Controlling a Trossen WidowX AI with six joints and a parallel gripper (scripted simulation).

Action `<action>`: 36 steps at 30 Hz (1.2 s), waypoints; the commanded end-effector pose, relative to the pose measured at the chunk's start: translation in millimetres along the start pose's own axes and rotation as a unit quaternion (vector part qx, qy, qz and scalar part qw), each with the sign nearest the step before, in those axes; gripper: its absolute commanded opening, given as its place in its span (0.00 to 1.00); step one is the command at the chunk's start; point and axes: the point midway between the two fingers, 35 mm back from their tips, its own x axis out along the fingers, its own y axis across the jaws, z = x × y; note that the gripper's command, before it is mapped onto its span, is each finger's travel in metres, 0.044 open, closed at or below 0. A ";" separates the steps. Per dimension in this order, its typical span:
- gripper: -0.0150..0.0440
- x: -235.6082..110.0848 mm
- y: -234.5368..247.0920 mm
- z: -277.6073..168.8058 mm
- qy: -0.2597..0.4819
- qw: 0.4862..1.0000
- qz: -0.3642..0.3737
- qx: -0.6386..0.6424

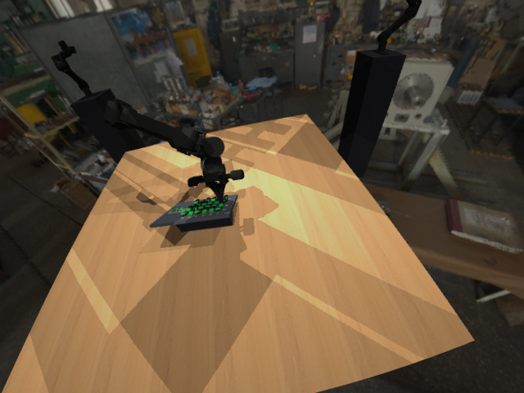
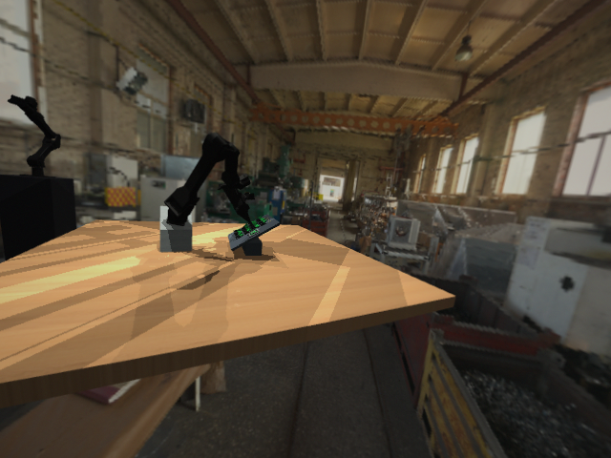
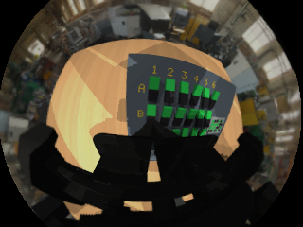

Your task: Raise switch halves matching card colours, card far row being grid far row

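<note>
The gripper [image 1: 220,195], jaws pressed together on nothing, points down at the near edge of the tilted panel [image 1: 169,216] of green and dark switches [image 3: 167,97] standing on the wooden table [image 1: 295,270].

A black robot arm on a grey block

The arm [image 2: 197,179] is all black, made of thick, boxy pieces with round joints. It sits on a grey base block [image 2: 176,235]. Its gripper [image 1: 220,195] has thin black fingers.
</note>
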 end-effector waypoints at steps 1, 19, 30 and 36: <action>0.25 1.3 1.0 -1.8 0.002 1.000 0.001 -0.004; 0.25 3.7 1.0 -1.8 0.002 1.000 0.001 -0.004; 0.25 5.1 0.9 -1.9 0.002 1.000 0.001 -0.004; 0.25 -7.8 3.3 0.2 0.005 1.000 0.004 -0.001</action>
